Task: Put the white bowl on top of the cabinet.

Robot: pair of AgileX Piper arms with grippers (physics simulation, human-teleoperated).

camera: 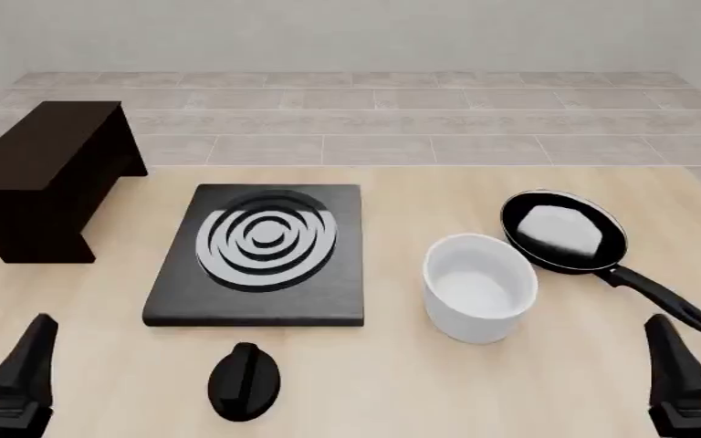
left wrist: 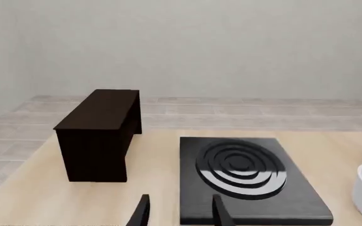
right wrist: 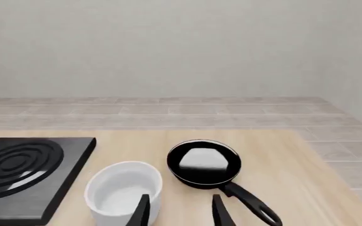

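One pale wooden table (camera: 448, 392), tiled floor (camera: 363, 119) beyond

I am looking at a pretend kitchen made by a computer. A flat black stove plate with white rings (camera: 266, 246) and a black frying pan with a long handle (camera: 566, 233) sit on a pale wooden surface (camera: 448, 383). Behind it are a grey tiled floor (camera: 387, 119) and plain walls.
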